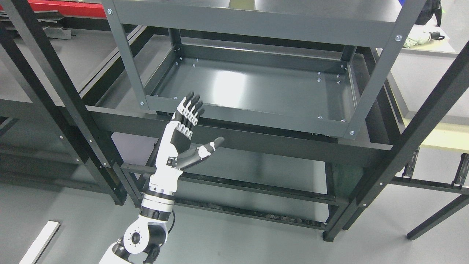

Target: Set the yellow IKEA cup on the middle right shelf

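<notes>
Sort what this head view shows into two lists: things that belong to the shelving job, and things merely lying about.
Belonging to the job:
- left hand, open and holding nothing
- grey shelf tray, bare

Lying about:
- white strip on the floor
- red panel at upper left
- folded umbrella at upper right

No yellow cup is visible.
</notes>
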Robot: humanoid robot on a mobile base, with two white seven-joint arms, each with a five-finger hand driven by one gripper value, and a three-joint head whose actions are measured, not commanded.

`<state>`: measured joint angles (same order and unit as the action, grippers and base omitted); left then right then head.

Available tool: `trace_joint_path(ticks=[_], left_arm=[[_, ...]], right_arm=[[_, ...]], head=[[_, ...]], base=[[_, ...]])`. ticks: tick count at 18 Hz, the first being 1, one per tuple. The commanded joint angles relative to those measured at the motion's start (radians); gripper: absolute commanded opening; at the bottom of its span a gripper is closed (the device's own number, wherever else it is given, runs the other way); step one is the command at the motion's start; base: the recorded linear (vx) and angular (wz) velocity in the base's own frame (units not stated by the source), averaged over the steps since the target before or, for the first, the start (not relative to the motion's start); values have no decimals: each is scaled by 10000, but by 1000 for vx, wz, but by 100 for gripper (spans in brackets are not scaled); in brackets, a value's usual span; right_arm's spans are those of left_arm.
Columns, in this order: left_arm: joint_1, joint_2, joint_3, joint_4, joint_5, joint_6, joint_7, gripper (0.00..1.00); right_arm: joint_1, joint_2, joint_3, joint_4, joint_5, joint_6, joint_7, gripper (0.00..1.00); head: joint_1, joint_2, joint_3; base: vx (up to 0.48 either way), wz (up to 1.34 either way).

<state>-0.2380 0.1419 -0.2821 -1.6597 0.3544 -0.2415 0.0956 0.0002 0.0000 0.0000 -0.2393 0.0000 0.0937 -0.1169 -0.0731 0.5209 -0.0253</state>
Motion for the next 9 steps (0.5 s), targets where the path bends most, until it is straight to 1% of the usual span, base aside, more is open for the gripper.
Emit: trace_joint_path(ticks=[1, 2, 3, 7, 9], left_arm=[[723, -559, 2006, 476, -1, 1536, -4, 99], [860, -575, 2069, 247, -1, 1905, -4, 99], [983, -560, 2085, 32, -1, 2061, -4, 99], [847, -560, 2314, -47, -1, 2414, -4, 99], [800, -544, 2346, -62, -1, 2431, -4, 99]], right_arm=[[136, -175, 169, -15, -245, -1, 3, 99], [136, -175, 169, 0, -245, -1, 3, 99], [136, -175, 169, 0, -245, -1, 3, 99], [136, -175, 169, 0, -245, -1, 3, 99], [136, -175, 169, 0, -245, -1, 3, 99]], head=[[0, 0, 0], [0, 0, 0], [0, 0, 0], [0, 0, 0], [0, 0, 0]], base=[[-86, -9], [-86, -9], [-59, -4], [-22, -1], [0, 0]])
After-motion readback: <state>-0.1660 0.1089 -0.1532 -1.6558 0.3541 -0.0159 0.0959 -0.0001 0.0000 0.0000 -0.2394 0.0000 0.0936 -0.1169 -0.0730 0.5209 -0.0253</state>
